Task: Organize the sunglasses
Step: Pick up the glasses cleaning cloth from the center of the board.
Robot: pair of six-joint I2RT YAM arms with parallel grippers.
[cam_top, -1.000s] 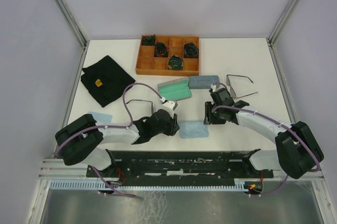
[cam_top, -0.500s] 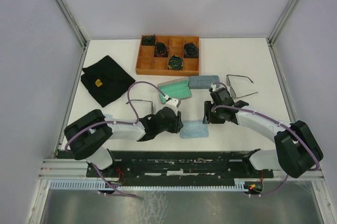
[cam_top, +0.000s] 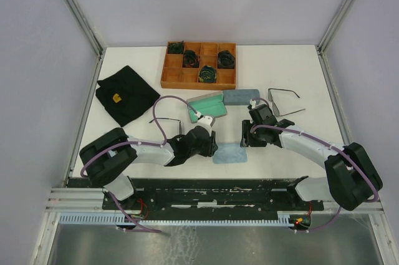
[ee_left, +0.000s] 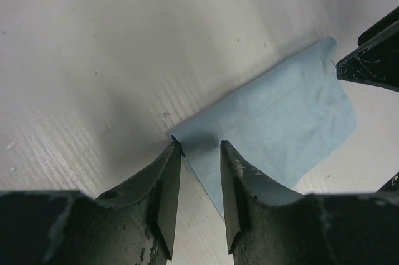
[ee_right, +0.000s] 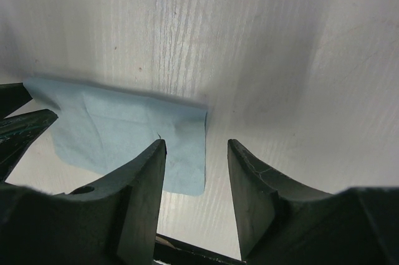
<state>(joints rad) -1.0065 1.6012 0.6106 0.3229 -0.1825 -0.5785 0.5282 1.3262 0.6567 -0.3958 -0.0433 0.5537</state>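
Mid-table, the left gripper (ee_left: 201, 153) has slid right to the cloth (ee_left: 280, 115), jaws apart astride its edge, facing the wider-open, empty right gripper (ee_right: 196, 153), while right sunglasses (cam_top: 275, 101) by the grey case (cam_top: 240, 96) and left sunglasses (cam_top: 165, 120) behind the left arm wait untouched.

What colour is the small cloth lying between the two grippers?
The cloth is plain light blue, without pattern; the left wrist view shows it best.
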